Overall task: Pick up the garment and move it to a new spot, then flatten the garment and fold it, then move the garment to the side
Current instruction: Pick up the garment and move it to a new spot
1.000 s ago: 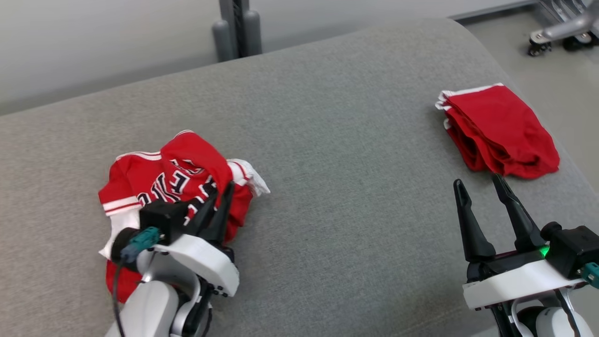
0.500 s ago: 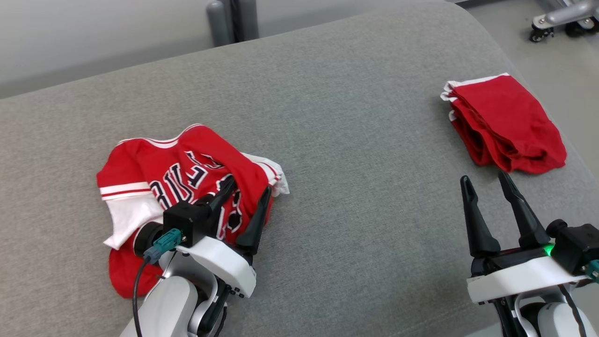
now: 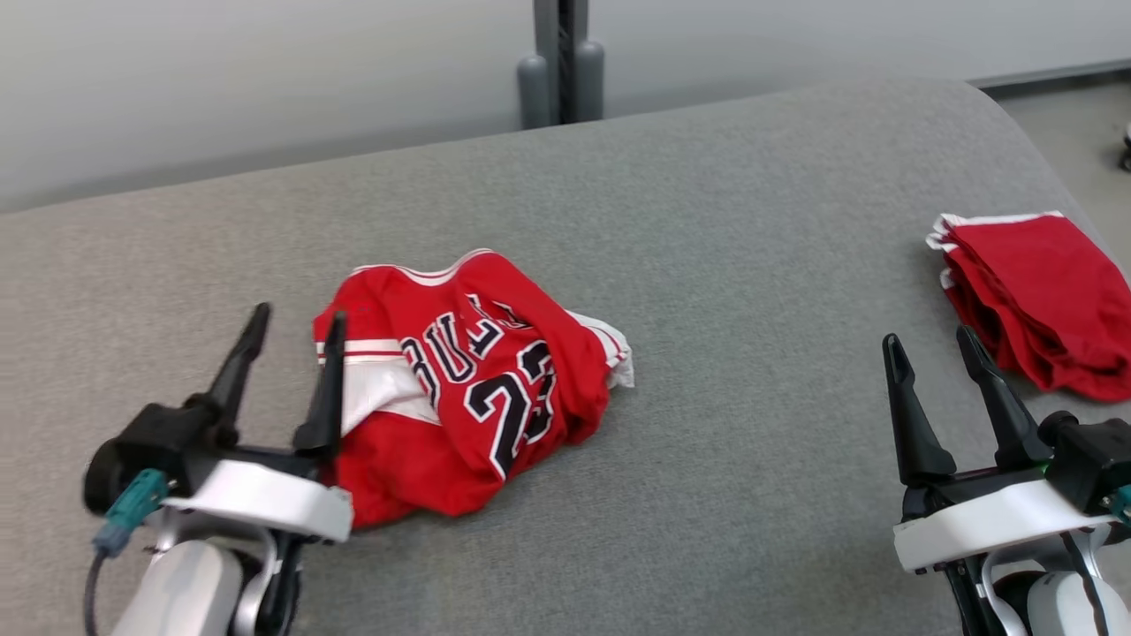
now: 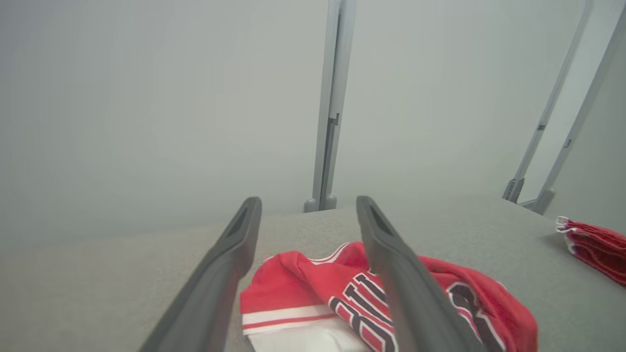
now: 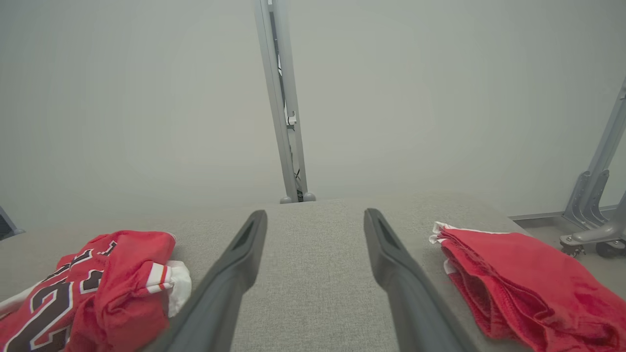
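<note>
Both the left tool (image 3: 298, 316) and the right tool (image 3: 928, 337) stand wide open and empty, and the garment (image 3: 477, 380) lies crumpled on the grey worktop (image 3: 707, 265) just right of the left tool, well left of the right tool, so flattening, folding and setting aside appear outstanding.

Jersey (image 3: 477, 380) lies on cushion (image 3: 707, 221), folded pile (image 3: 1043, 300) well right, seemingly near its edge.
</note>
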### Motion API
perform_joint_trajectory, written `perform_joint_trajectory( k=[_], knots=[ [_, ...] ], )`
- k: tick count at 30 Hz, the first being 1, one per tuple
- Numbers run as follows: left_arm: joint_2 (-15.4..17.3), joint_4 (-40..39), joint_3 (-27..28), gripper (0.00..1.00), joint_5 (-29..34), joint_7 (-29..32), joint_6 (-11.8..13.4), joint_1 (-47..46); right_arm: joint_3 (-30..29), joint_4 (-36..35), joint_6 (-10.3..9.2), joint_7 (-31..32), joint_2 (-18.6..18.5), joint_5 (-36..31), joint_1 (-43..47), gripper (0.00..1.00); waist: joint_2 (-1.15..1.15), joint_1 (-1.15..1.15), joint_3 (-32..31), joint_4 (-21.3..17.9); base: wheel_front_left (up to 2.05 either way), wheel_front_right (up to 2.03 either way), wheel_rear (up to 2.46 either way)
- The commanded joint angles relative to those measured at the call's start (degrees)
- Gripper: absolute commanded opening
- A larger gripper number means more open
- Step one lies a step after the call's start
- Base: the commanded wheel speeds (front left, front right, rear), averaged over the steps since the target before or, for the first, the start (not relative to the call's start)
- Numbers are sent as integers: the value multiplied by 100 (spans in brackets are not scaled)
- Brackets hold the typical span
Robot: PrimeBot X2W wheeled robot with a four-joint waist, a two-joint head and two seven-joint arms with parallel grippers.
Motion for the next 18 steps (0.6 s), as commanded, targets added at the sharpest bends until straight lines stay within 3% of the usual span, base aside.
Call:
perform_joint_trajectory(
  k=[1, 12, 18],
  knots=[
    [81, -52, 85, 100, -32, -33, 68, 113, -15, -7, -2, 36, -24, -55, 53, 100, 0, 0, -181, 206, 0, 0, 0],
    [579, -941, 567, 100, 14, 222, 666, 1161, -45, 7, -2, 310, -23, -196, 337, 100, 0, 0, -604, 689, 0, 0, 0],
    [647, -1453, 533, 100, 26, 503, 879, 1629, -47, 11, -2, 415, -25, -252, 540, 100, 0, 0, -823, 778, 0, 0, 0]
  ],
)
